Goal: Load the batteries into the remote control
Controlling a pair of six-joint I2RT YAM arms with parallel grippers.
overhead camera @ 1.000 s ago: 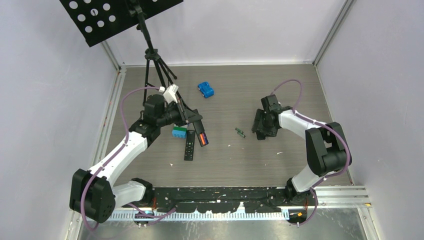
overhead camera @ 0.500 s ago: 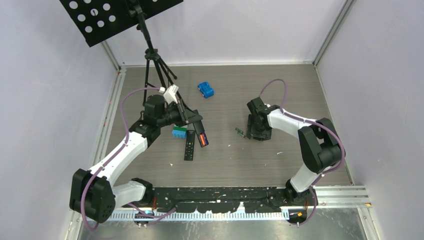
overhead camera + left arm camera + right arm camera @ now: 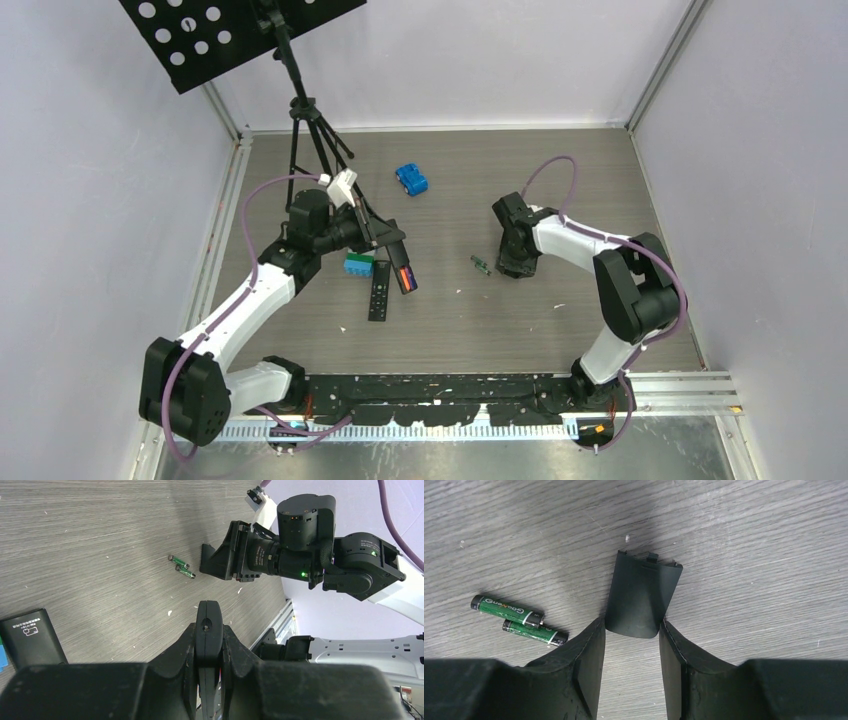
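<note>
Since a second ago the right hand (image 3: 631,626) has swung in toward the batteries (image 3: 506,608) and its fingers have narrowed. Those dark fingers now flank a thin, curved, matte-black lid (image 3: 641,592) with small tabs, lying flat on the grey wood-grain bench (image 3: 749,540); whether they pinch it I cannot tell. The batteries, two glossy green cylinders, lie side by side just left of that lid. The left hand (image 3: 208,625) is closed on a thin black object above the bench. The slim black remote (image 3: 379,291) lies near it, one end beside a blue-green block (image 3: 358,266). A blue toy car (image 3: 411,180) sits farther back.
</note>
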